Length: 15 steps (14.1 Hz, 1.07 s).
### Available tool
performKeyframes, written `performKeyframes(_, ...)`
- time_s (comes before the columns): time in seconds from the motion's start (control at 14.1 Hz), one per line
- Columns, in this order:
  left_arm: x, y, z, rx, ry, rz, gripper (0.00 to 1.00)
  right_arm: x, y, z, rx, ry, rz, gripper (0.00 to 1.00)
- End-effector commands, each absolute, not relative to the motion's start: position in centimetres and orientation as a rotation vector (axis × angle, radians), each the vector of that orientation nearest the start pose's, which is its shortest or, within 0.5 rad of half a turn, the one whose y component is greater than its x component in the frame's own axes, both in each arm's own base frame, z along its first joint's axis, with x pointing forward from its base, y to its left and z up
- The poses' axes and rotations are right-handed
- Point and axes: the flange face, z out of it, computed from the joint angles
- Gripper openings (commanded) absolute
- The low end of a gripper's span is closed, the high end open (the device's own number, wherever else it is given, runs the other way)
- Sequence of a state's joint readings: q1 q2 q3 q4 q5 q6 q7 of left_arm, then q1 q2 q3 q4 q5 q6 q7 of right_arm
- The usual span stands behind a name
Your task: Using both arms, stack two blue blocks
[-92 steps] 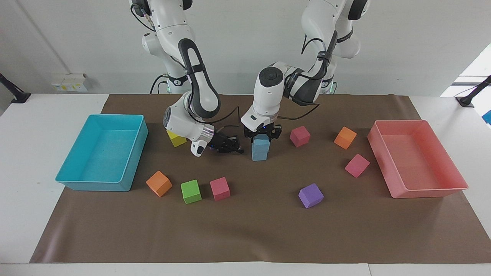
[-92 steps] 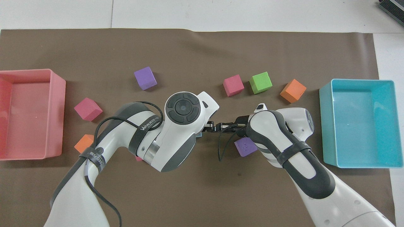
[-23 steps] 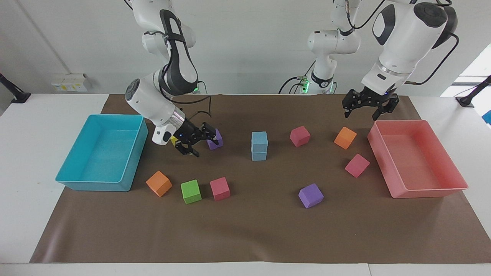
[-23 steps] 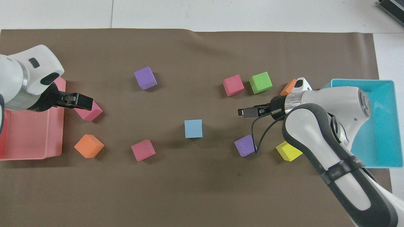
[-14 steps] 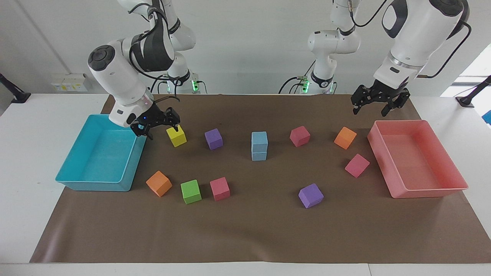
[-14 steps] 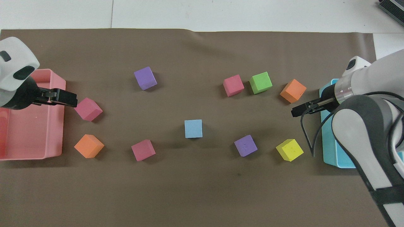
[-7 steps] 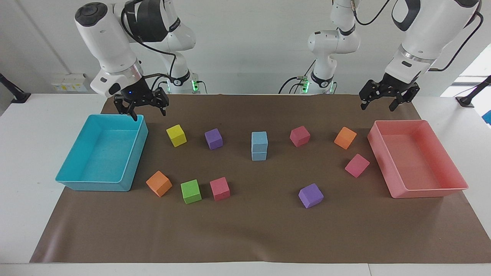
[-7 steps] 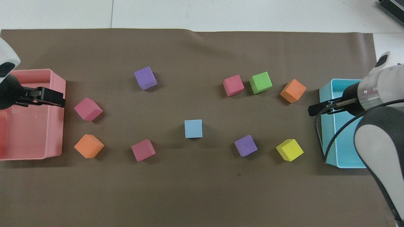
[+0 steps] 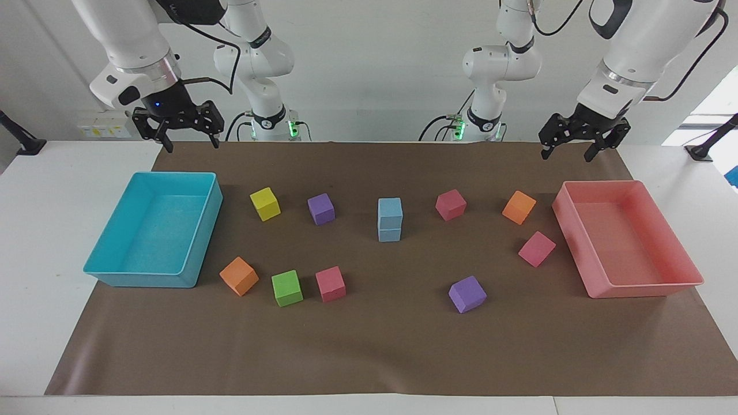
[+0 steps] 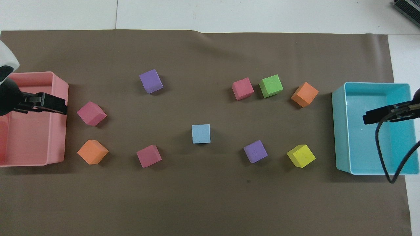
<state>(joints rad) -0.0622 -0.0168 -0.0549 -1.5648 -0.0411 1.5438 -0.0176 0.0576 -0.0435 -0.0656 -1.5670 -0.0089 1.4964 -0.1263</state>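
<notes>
The blue blocks [image 9: 390, 219] stand stacked mid-table, between my left gripper [image 9: 583, 144] and right gripper [image 9: 177, 130], both open, empty.

You're in a robotics lab: two white arms [image 9: 253, 52] bolted at a white bench [image 9: 57, 173], brown mat [image 9: 369, 346], bare wall, wall sockets [image 9: 104, 124].

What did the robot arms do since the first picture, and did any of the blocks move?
The left hand let go of the top blue block and rose away to hang over the pink bin's end of the mat. The right hand pulled back and up to the cyan bin's end. Both hands are open and empty. The blue stack and every other block stayed put.
</notes>
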Motion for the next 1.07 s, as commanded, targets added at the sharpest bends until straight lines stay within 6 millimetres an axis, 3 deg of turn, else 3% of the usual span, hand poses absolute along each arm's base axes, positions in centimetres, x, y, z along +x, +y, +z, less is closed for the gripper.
performKeyframes(0.0, 53.8, -6.8, 63.9, -3.179, 0.162, 0.039, 1.0, 52.3, -1.8, 65.5, -3.156, -0.131, 0.036, 1.0)
performKeyframes(0.64, 53.7, -6.6, 63.9, -3.151, 0.168, 0.04, 1.0, 51.7, -2.5, 66.4, -3.156, -0.129, 0.071, 1.0)
performKeyframes(0.85, 53.8, -6.4, 63.9, -3.15, 0.185, 0.035, 1.0, 50.9, -3.1, 67.9, -3.166, -0.105, 0.014, 1.0)
performKeyframes(0.99, 53.8, -6.4, 63.9, -3.149, 0.204, 0.035, 1.0, 50.9, -3.2, 67.8, -3.165, -0.096, 0.004, 1.0)
